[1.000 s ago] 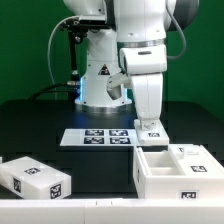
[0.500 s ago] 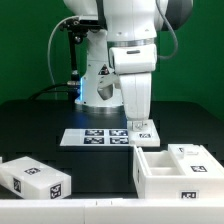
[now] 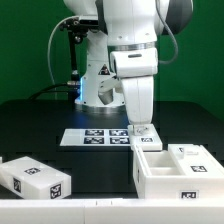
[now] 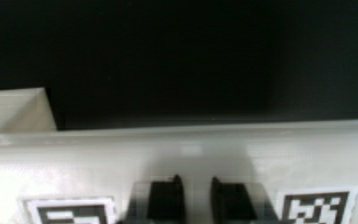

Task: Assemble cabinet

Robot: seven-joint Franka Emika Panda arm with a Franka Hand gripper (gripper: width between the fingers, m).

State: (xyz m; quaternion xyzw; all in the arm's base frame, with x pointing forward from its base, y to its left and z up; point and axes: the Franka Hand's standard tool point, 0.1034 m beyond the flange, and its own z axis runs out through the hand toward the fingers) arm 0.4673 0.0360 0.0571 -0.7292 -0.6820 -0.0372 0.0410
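Observation:
My gripper (image 3: 142, 128) hangs at the far left corner of the open white cabinet box (image 3: 150, 176). It is shut on a small white tagged cabinet panel (image 3: 144, 138). In the wrist view the two dark fingers (image 4: 158, 198) stand close together around the gripper's middle (image 4: 192, 192), with the white panel (image 4: 194, 155) between them and a tag on either side. The box shows compartments, and a tagged white piece (image 3: 190, 153) sits at its right. A second white tagged box piece (image 3: 35, 178) lies at the front on the exterior view's left. I cannot tell whether the held panel touches the box.
The marker board (image 3: 98, 137) lies flat on the black table just to the exterior view's left of the gripper. The robot's base (image 3: 100, 90) stands behind it. A green wall closes the back.
The gripper has moved with the panel toward the exterior view's left and slightly down, from over the box's back edge to its far left corner.

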